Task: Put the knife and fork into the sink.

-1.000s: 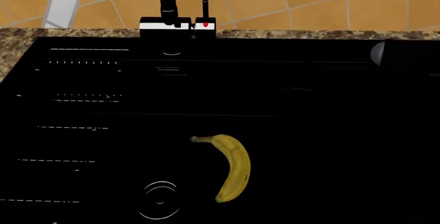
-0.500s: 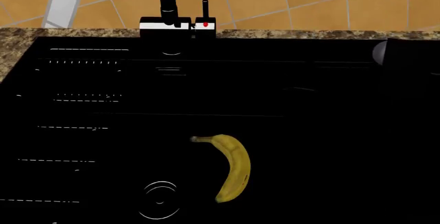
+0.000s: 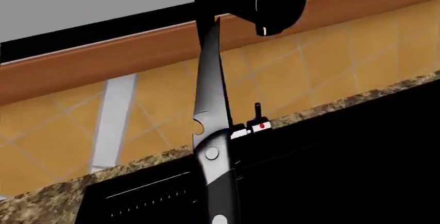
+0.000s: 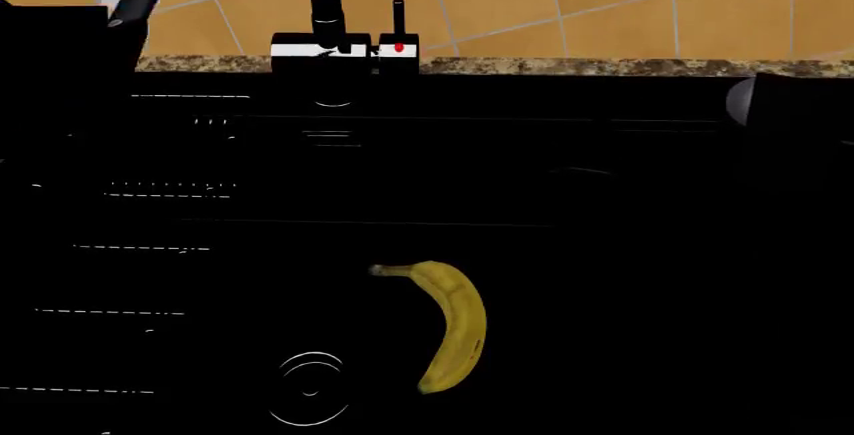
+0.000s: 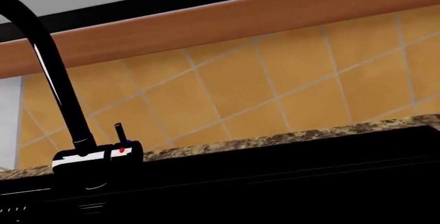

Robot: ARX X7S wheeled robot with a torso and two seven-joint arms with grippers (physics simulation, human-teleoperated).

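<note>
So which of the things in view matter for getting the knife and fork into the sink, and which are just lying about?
For the job:
knife, seen close up in the left wrist view
sink
The fork is not in view.

Just lying about:
banana, in the sink near the drain
tap
counter

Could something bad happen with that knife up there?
Maybe. The knife stands in front of the left wrist camera, blade toward the tap, so it might bump the tap as the arm moves. The jaws holding it are out of sight, so I cannot tell how firmly it is held; it could slip. The banana already lies in the sink beside the drain, so a dropped knife might land on it.
</note>
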